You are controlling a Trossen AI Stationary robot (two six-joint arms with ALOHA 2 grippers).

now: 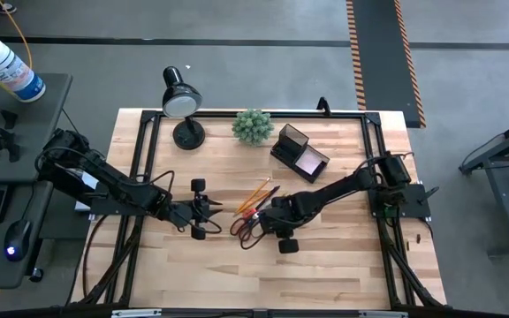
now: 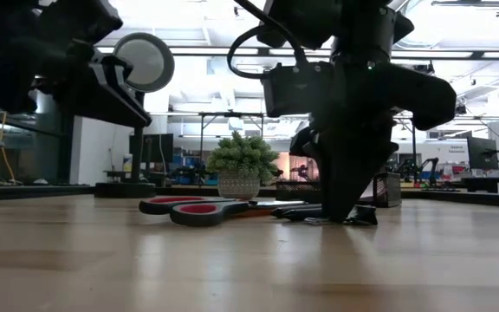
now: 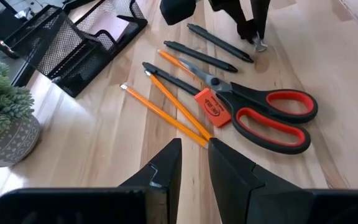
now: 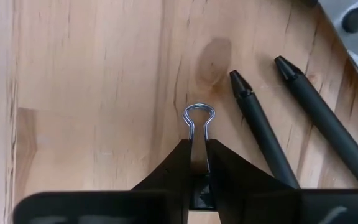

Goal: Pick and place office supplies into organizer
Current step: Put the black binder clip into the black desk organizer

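A: Pink pad (image 1: 308, 162) is already in the organizer (image 1: 292, 140), low tray side, up at 1 o'clock from the middle of the table (image 1: 343, 265). That's abt the only thing I can see put away.

B: Rest is loose then?

A: Yep — scissors (image 3: 263, 110), three orange pencils (image 3: 166, 109), the dark pens (image 3: 207, 56) and a red eraser (image 3: 211, 103) all lie in one cluster near table centre, well apart from the organizer. Can't tell if the pen cup holds anything; its inside doesn't show.

B: Right arm?

A: Right gripper (image 4: 199, 163) is down at the table just past the pen tips, fingers pinched on a binder clip (image 4: 198, 118) — wire loop sticks out in front of the tips. Clip looks to be on the wood, not lifted, judging by the low view. So a grasp is being made, transport not begun.

B: And left?

A: Left gripper (image 3: 194, 163) hovers at 9 o'clock of the cluster, pointed at the pencils, jaws narrowly apart w/ nothing between them. Waiting, I'd say.

B: Progress overall?

A: Early. One item in, clip in hand, approx everything else left — pens and pencils prob for the tall cup, scissors too. Plant (image 1: 253, 125) and lamp (image 1: 182, 104) at 12 o'clock aren't part of it.
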